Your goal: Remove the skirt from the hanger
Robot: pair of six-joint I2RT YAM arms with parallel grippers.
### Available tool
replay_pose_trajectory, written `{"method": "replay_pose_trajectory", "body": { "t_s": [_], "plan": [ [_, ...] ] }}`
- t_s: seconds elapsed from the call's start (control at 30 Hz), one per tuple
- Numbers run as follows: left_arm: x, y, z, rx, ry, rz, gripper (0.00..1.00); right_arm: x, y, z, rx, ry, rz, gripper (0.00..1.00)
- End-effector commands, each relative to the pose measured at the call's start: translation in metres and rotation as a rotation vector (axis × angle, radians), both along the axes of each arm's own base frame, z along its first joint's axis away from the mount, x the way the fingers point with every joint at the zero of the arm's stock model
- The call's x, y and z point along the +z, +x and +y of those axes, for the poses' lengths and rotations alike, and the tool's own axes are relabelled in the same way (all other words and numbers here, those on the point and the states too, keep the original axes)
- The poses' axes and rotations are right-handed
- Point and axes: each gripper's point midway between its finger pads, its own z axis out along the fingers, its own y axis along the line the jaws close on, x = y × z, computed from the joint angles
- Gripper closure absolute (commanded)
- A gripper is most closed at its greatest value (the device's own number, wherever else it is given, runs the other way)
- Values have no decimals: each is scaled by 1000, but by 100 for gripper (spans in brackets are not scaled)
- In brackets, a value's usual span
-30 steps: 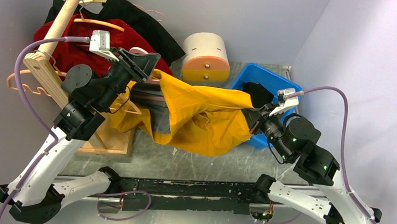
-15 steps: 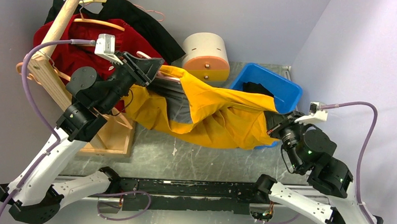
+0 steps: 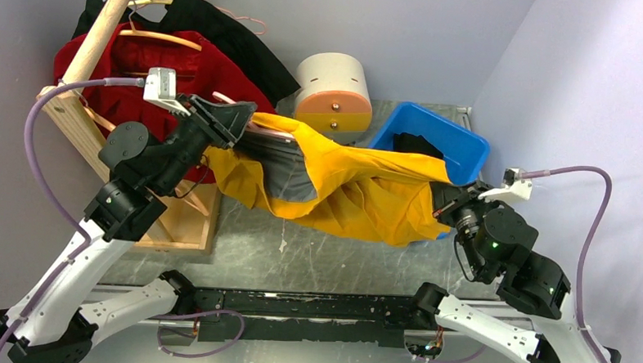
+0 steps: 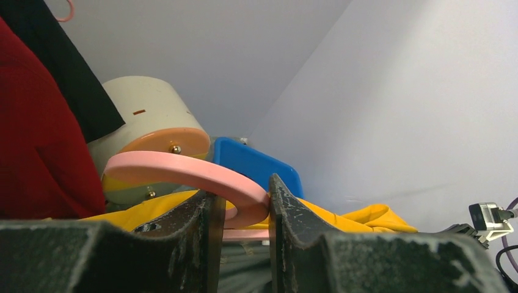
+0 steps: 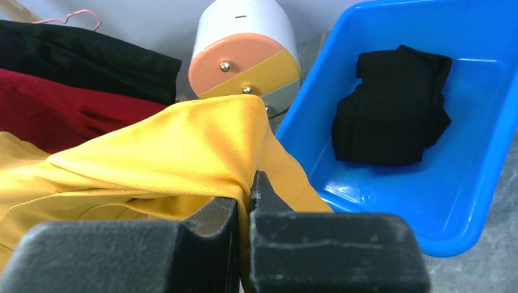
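With bin (image 5: 476, 201) rim just ahead, right claw (image 5: 244, 201) pinches skirt (image 5: 171, 152) stretched leftward to left claw (image 4: 241, 204) gripping hanger (image 4: 183, 174).

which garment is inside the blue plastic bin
The crumpled black cloth bundle, lying on the floor of the blue plastic bin. The yellow fabric skirt is stretched in mid-air; the red garment and long black garment hang at the wooden rack.

hanger (image 4: 183, 174) mostly under skirt (image 3: 359, 183), rack (image 3: 104, 25) top cropped

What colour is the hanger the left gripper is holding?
Pink. The hanger shows best in the left wrist view.
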Motion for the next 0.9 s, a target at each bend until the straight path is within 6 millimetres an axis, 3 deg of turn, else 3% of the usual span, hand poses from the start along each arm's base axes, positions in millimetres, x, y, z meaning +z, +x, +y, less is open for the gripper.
{"method": "replay_pose_trajectory", "body": {
  "t_s": [0.0, 0.5, 0.67, 0.87],
  "plan": [
    [39, 0, 58, 249, -62, -137, 93, 14, -7, -57, -232, 29, -39, 100],
    [39, -7, 77, 318, -87, -146, 93, 14, -9, -63, -259, 14, -32, 100],
    [43, -11, 67, 254, -114, -147, 93, 17, 2, -41, -190, -11, -58, 100],
    [47, -12, 32, 92, -99, -152, 93, 30, 22, 12, -38, -58, -100, 100]
  ]
}}
